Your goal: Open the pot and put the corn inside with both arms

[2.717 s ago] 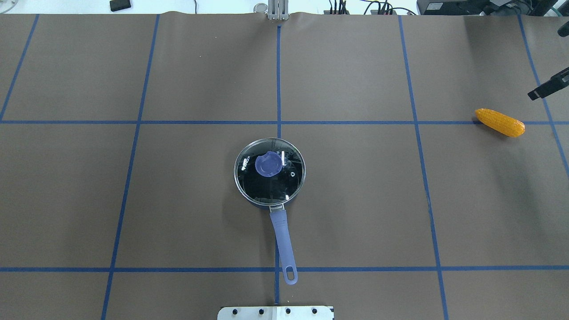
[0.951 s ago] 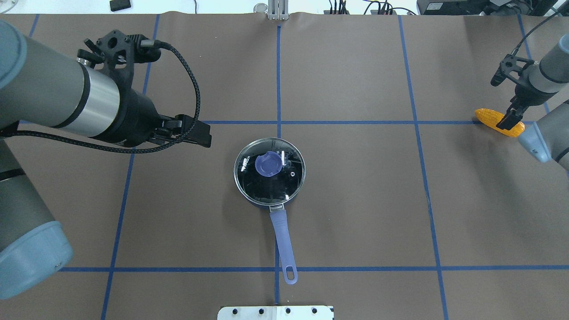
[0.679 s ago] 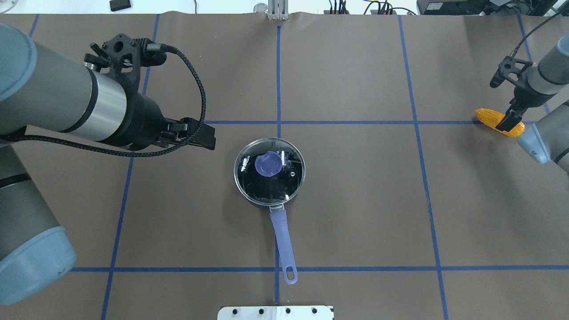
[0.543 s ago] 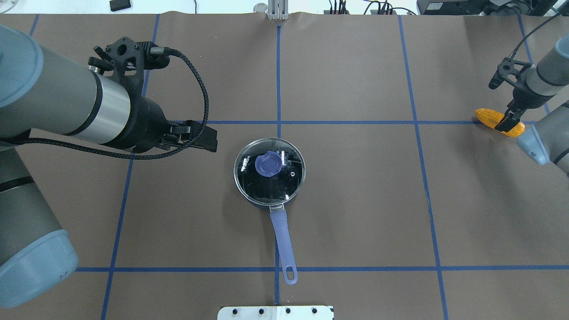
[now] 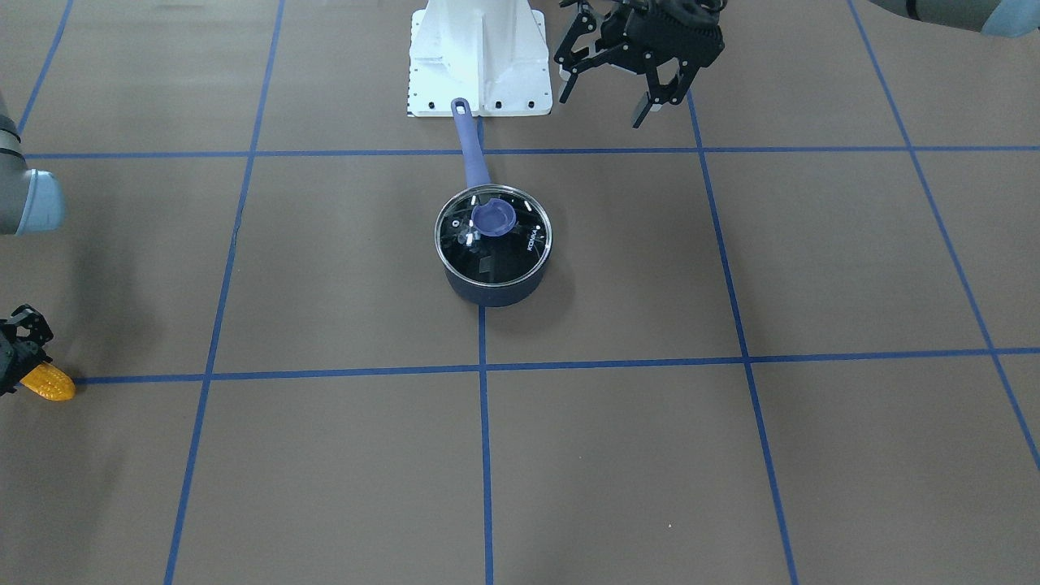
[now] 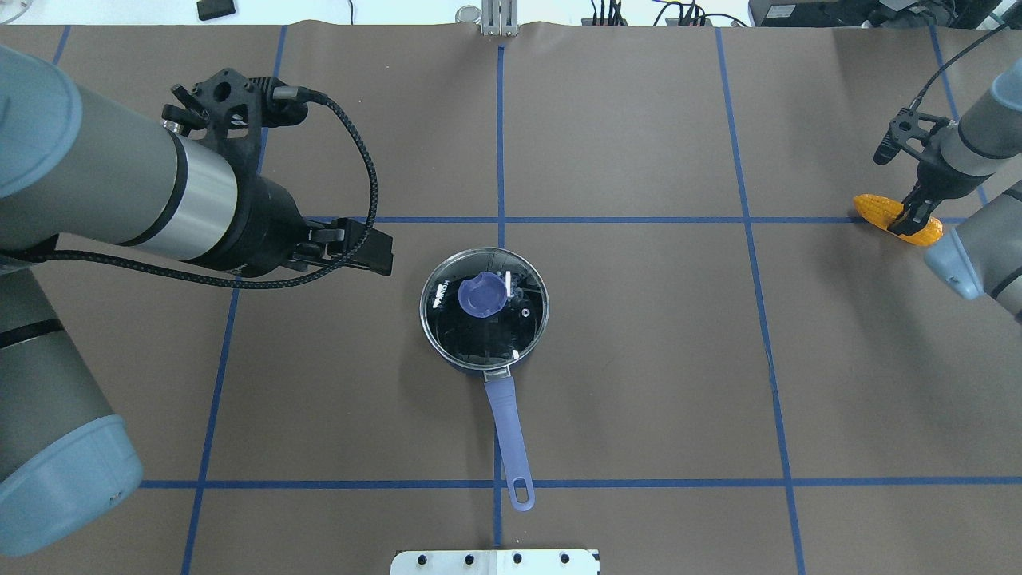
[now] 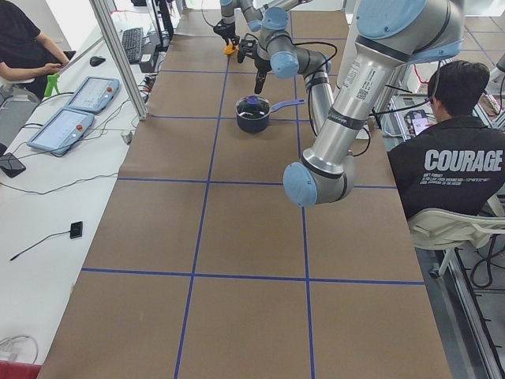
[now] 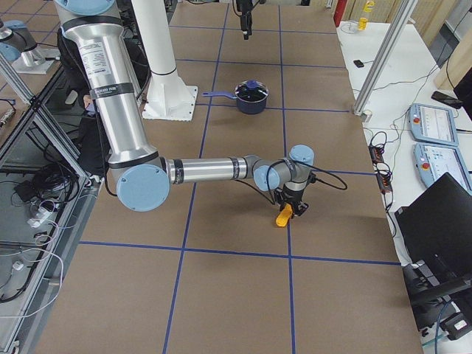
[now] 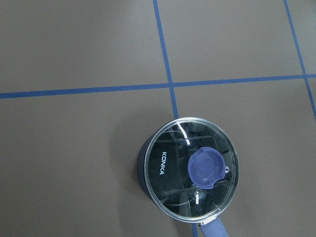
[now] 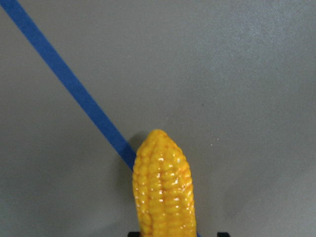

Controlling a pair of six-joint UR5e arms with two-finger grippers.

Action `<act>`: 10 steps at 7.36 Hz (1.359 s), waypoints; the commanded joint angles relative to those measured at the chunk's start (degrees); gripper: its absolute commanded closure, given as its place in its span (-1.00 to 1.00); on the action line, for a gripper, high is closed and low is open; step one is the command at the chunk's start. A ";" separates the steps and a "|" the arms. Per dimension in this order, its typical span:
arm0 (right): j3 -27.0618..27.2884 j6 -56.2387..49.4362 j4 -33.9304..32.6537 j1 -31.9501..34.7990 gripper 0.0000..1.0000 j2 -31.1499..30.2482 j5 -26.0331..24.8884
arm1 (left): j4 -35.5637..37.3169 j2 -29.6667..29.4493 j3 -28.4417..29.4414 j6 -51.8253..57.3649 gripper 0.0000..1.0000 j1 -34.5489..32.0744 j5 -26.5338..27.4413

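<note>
1. The pot (image 5: 492, 289), dark blue, stands near the middle of the surface (image 6: 639, 359) with its glass lid (image 9: 173, 190) seated on the rim.
2. White lettering on the glass reads "KONKA" in the left wrist view, beside the blue-violet knob (image 9: 207, 168). The same word shows smaller in the front-facing view.
3. The pot's blue-violet handle (image 6: 511, 435) points toward the robot's base and has an eyelet at its end.
4. The corn (image 6: 874, 209) lies on the surface at the robot's far right, across a blue tape line (image 6: 623, 220) and well apart from the pot.
5. The right end effector (image 6: 908, 222) is down over the corn. In the right wrist view a black fingertip shows on each side of the cob, with a gap on one side, and it is closing around the cob, not yet clamped on it.
6. The left end effector (image 5: 608, 91) hangs above the surface on the robot's left of the pot, apart from the lid. Its jaws are spread wide and hold nothing.
7. In the exterior left view a seated person (image 7: 454, 158) wears a black shirt printed "COURAGE" in white across the back.
8. No other writing can be read; the corn carries no label.
</note>
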 commanded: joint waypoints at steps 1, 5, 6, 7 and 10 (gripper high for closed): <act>0.13 -0.01 0.01 -0.45 -0.01 0.03 0.06 | 0.07 -0.03 0.09 0.00 -0.94 0.16 0.38; 1.09 0.17 -0.25 -0.36 0.26 0.90 0.58 | 0.94 -1.87 1.05 -0.96 -0.95 4.98 5.54; 1.10 0.25 -0.86 -0.02 0.26 1.60 0.76 | 1.03 -3.18 2.53 -2.19 -0.95 6.39 7.05; 1.10 0.25 -0.96 1.20 0.26 2.04 2.06 | 1.03 -4.59 4.38 -2.89 -0.95 7.27 7.67; 7.56 -0.53 -11.00 5.08 0.27 2.92 6.56 | 0.33 -11.70 15.34 -2.81 -0.95 9.66 11.63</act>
